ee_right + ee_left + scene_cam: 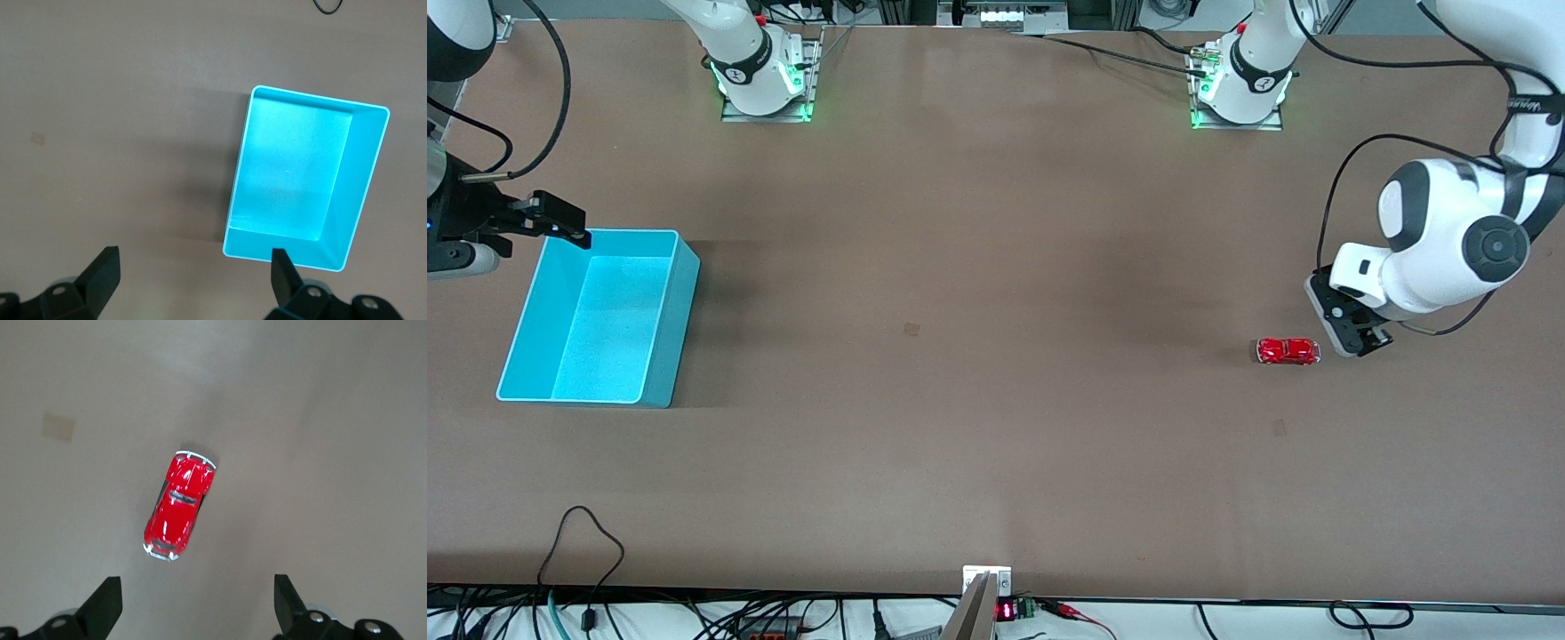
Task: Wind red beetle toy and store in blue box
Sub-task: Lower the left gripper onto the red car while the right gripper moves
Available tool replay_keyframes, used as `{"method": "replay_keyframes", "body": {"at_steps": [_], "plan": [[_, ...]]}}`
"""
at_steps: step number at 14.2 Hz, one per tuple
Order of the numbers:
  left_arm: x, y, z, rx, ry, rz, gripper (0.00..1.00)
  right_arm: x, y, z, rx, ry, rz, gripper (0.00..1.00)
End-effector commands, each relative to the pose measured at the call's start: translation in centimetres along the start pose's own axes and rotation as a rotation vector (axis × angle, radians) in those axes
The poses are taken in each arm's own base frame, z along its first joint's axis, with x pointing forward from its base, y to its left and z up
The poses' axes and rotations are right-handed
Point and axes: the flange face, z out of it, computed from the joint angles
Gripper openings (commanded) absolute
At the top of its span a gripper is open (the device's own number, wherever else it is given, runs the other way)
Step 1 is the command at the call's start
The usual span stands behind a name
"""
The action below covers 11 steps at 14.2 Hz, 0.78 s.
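The red beetle toy is parked on its wheels on the bare brown table, toward the left arm's end, well apart from the blue box that is sat at the right arm's end. Nothing is seen inside the box, just its speckled floor.

The left arm is bent down from its base, wrist folded over so the left gripper is hung low just beside the toy, on the side toward the table's end. In the left wrist view the toy is framed a bit off-centre between the two dark fingers, which are spread wide apart, and nothing is touched by them.

The right arm is reached out past the table's edge, its right gripper pointed down high over the box's rim corner farthest from the front camera. Its fingers are also spread wide in the right wrist view, with the box looked down on and nothing gripped.
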Motion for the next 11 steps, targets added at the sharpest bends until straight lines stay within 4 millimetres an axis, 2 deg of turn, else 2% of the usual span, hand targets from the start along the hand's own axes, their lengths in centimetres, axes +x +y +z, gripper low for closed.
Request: {"method": "replay_keyframes", "body": {"at_steps": [1,5,11], "plan": [[0.2,-0.9,2.6,0.019,-0.005,0.186,1.0,-0.1,0.0,-0.3,0.013,-0.003,0.001,1.0],[-0.6,-1.8,6.7,0.016,0.014,0.32,1.0,-0.1,0.0,-0.3,0.013,-0.003,-0.003,1.0],[-0.3,-1.4,8.5,0.086,0.04,0.364,1.0,0.1,0.0,0.2,0.014,-0.012,-0.002,1.0]]}}
